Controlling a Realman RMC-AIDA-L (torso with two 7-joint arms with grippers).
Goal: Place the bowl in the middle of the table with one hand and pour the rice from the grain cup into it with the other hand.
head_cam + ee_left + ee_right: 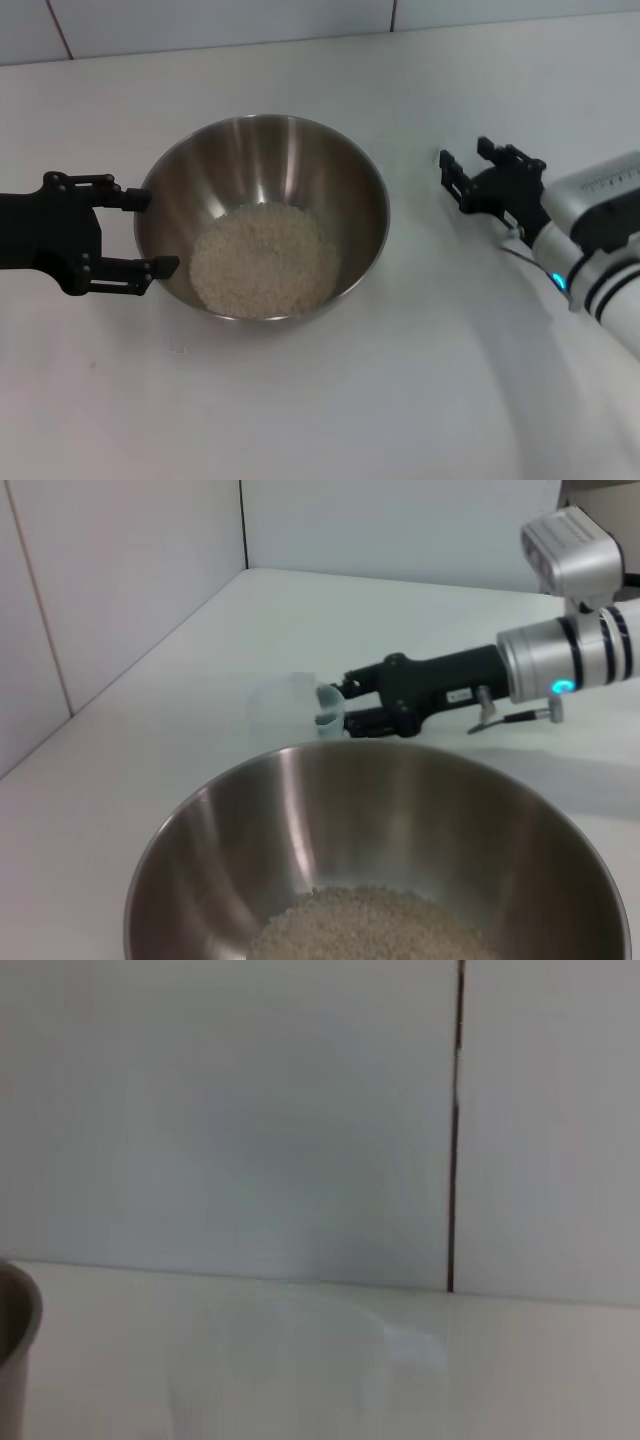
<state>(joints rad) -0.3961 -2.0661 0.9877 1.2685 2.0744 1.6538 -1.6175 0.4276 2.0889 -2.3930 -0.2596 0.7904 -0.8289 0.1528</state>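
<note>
Shiny round stainless-steel bowl [262, 215] sat upright at frame centre, holding off-white rice [265, 258] | black left gripper [152, 232] open at its rim | black right gripper [462, 163] open, beside translucent upright plastic cup [288, 707].

Silver bowl [262, 150], off-white rice [265, 257], white table [400, 400].

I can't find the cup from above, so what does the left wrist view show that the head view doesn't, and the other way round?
Of the two, only the left wrist view shows the grain cup, pale and see-through, standing on the table just in front of the right claw. Only the head view shows the left claw, open around the bowl's near-left rim, and the whole round patch of rice. Both show the steel bowl holding rice, the white table and the right claw beyond the bowl.
</note>
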